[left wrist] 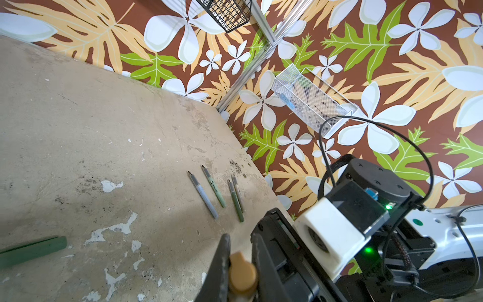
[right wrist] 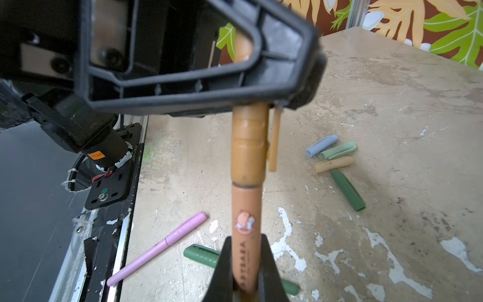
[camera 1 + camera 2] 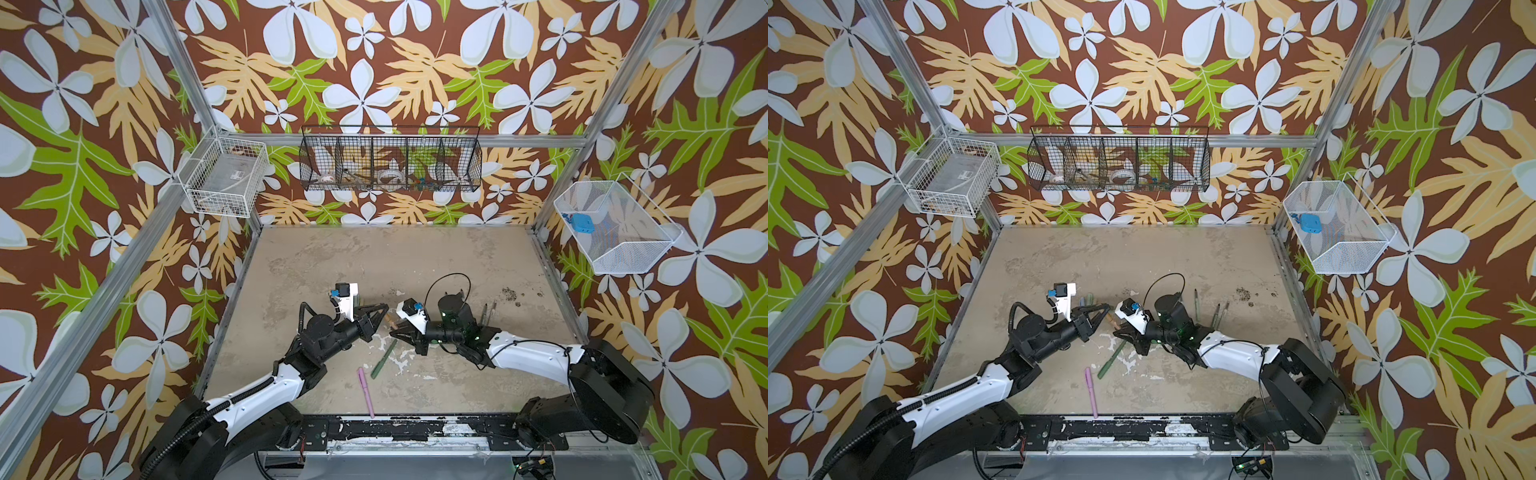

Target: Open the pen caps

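Two pens lie nearest the front edge of the table [image 3: 415, 257]: a pink pen [image 3: 365, 390] with its cap on, and just beyond it a green pen [image 3: 384, 359], the two apart.

Past these, at mid-table, both arms meet on one brown pen held off the surface. The right gripper [image 2: 245, 264] is clamped narrow on the peach barrel [image 2: 244, 222]. The left gripper [image 1: 241, 264] is clamped narrow on the brown cap [image 2: 249, 146], its clip pointing toward the barrel. The cap sits on the barrel, meeting it at a dark ring.

Four loose caps lie clustered on the table behind the left gripper: a light blue cap [image 2: 322, 145] touching a pale green cap [image 2: 338, 151], a beige cap [image 2: 333, 164] just beside them, and a dark green cap [image 2: 347, 190] next to that.

Four uncapped pen bodies [image 1: 213, 187] lie side by side behind the right arm, dark tips pointing to the rear.

On the back wall hangs a black wire basket [image 3: 390, 160]; a white wire basket [image 3: 224, 178] hangs at the left corner and a white mesh basket [image 3: 615, 226] on the right wall.
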You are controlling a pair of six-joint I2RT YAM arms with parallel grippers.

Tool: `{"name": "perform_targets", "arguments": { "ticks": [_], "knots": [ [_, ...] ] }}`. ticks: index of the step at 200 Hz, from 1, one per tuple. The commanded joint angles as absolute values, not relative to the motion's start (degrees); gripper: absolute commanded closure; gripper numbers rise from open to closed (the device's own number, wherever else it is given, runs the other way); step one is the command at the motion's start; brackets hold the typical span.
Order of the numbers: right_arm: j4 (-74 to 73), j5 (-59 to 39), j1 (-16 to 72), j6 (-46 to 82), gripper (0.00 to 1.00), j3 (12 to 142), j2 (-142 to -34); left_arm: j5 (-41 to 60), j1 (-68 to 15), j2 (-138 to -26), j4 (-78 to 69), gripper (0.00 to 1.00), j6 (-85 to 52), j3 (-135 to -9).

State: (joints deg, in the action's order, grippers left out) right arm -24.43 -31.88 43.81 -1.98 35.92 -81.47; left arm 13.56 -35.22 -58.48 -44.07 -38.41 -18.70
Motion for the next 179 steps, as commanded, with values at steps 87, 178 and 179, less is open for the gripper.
{"name": "perform_targets", "arguments": {
  "ticks": [87,178,179],
  "knots": [
    [-17.31,-6.98,51.23,-5.54,1.00,33.49,-77.96,3.08,-33.50,-54.61,-46.81,1.00,-38.56,-18.11],
    [-14.03,-33.38,43.74,-6.27,1.00,34.21,-80.07,3.33,-31.97,-53.92,-46.75,1.00,-39.28,-17.81],
    [-13.96,-33.12,43.80,-6.30,1.00,34.20,-80.11,3.34,-31.94,-53.85,-46.71,1.00,-39.28,-17.83]
  ]
}}
